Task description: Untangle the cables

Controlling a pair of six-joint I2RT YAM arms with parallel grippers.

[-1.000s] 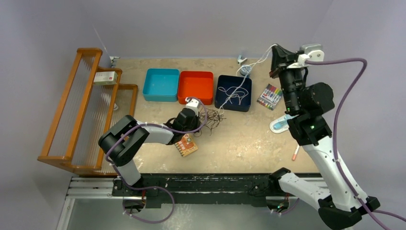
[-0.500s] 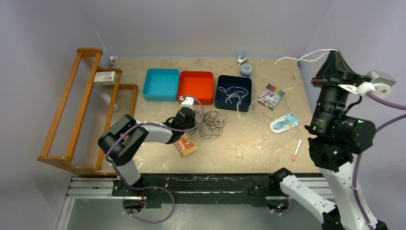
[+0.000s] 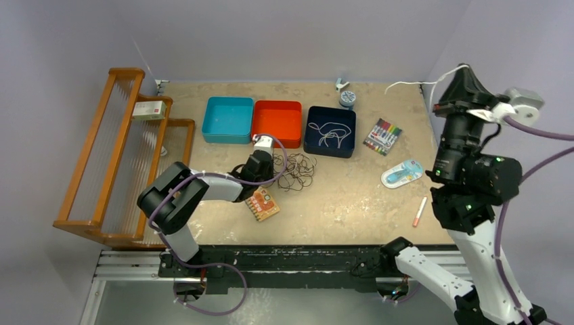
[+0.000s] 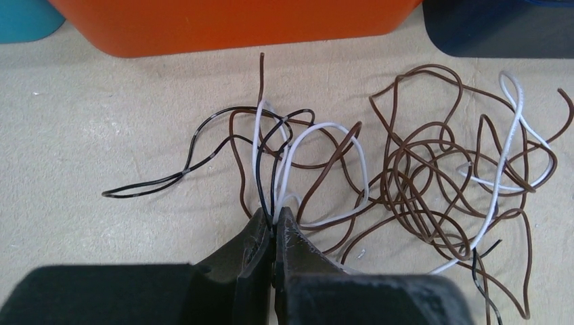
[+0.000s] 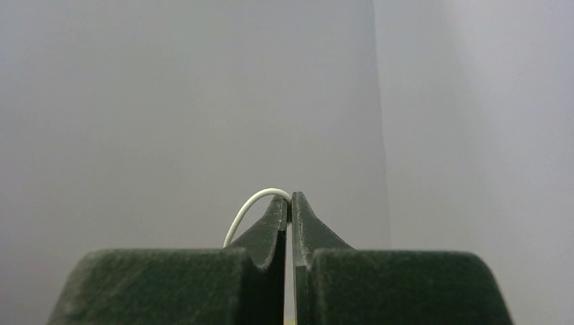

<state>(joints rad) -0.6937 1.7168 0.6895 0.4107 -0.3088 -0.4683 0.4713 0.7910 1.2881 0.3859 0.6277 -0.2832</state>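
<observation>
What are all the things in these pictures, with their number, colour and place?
table: 1, beige, under all.
rack: 1, wooden, left.
box: 1, white-green, on rack.
teal tray: 1, teal, far row, left.
orange tray: 1, orange, far row, middle.
navy tray: 1, navy, far row, right.
cables: tangle, count unclear; brown, black, white; before orange tray.
loose white cable: 1, white, in navy tray.
held white cable: 1, white, in air, right.
markers: 1 pack, many colours, right of navy tray.
roll: 1, blue-grey, far edge.
notebook: 1, orange patterned, centre left.
flat item: 1, blue-white, right side.
pen: 1, white-red, near right.
left gripper: 1, black, shut on cables.
right gripper: 1, black, shut on held white cable.
</observation>
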